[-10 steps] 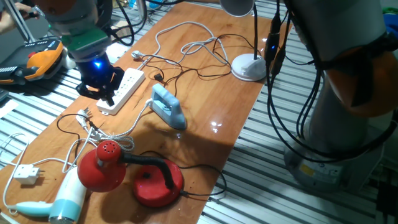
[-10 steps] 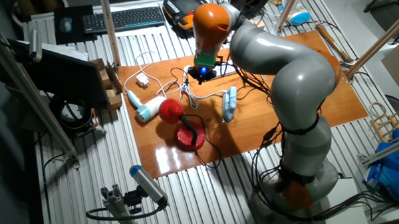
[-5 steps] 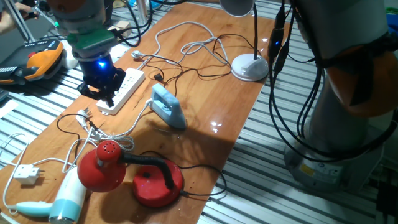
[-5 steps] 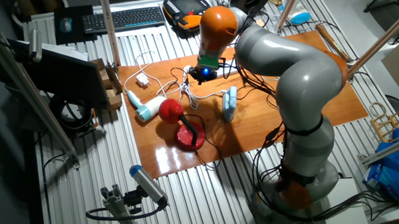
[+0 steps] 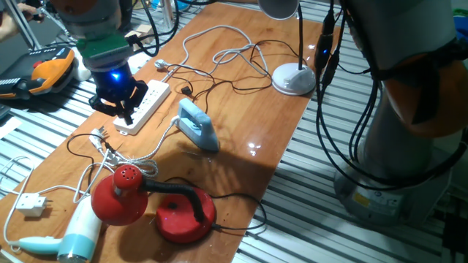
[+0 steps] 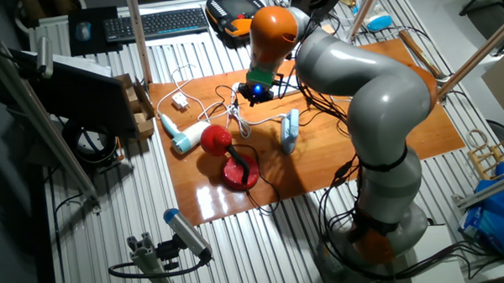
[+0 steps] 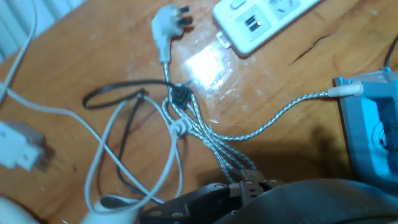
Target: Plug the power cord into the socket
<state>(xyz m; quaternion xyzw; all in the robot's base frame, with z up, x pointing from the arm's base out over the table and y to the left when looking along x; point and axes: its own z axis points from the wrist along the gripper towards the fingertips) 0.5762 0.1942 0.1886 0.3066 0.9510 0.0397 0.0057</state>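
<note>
Hovering pincer (image 5: 117, 98): upper left of one fixed view, blue light glowing on its body, high over the cords beside the near end of the socket; fingers dark against dark, so apart or together cannot be told.
Socket (image 5: 143, 103): long white strip lying diagonally at the upper left of the wooden surface (image 5: 241, 117); partly covered by the pincer; in the hand view only its end shows at the top edge (image 7: 261, 22).
Power cord (image 5: 219, 82): thin black cable wandering across the upper middle of the surface, between the socket and the white lamp base; small dark plug end seemingly just right of the socket, too small to be sure.
Blue iron (image 5: 199, 126): just right of the socket, middle of the frame; at the right edge of the hand view (image 7: 367, 134).
Braided cord (image 7: 261, 121): white-grey, running from the iron toward lower centre of the hand view; white plug (image 7: 166, 23) lying at top centre, prongs up-right, near the socket end but apart from it.
Black loop (image 7: 115, 96): thin black cable at centre left of the hand view, crossing the white cords.
Red lamp (image 5: 157, 197): lower left of one fixed view, head tipped beside its round base.
Hair dryer (image 5: 73, 237): white and pale blue, bottom left corner.
Square white plug (image 5: 31, 204): far left edge, on its white cord.
White lamp base (image 5: 292, 79): upper right part of the surface.
Arm (image 6: 355, 86): grey, arching from lower right to upper centre in the other fixed view.
</note>
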